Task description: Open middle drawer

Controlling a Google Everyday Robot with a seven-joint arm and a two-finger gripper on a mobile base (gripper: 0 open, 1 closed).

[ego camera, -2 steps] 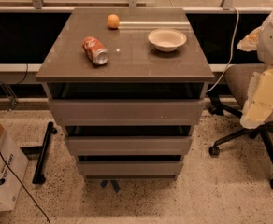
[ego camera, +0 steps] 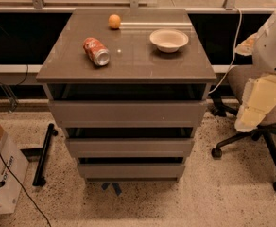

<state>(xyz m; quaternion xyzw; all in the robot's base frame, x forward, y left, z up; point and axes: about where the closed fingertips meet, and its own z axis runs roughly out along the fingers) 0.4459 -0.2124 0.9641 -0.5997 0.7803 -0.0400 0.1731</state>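
Note:
The middle drawer is the central one of three grey-brown, handleless fronts on the cabinet, a wide low panel with a dark gap above it. It looks shut, flush with the others. The taller top drawer is above it and the bottom drawer is below, near the floor. My gripper shows as a cream-coloured part under the white arm housing at the right edge. It hangs to the right of the cabinet above the height of its top, apart from every drawer.
On the cabinet top lie a red soda can on its side, an orange and a white bowl. An office chair stands right of the cabinet, behind my arm. A cardboard box and a black bar are at the left.
My arm has edged slightly to the left, toward the cabinet. The drawers and the things on top have not moved.

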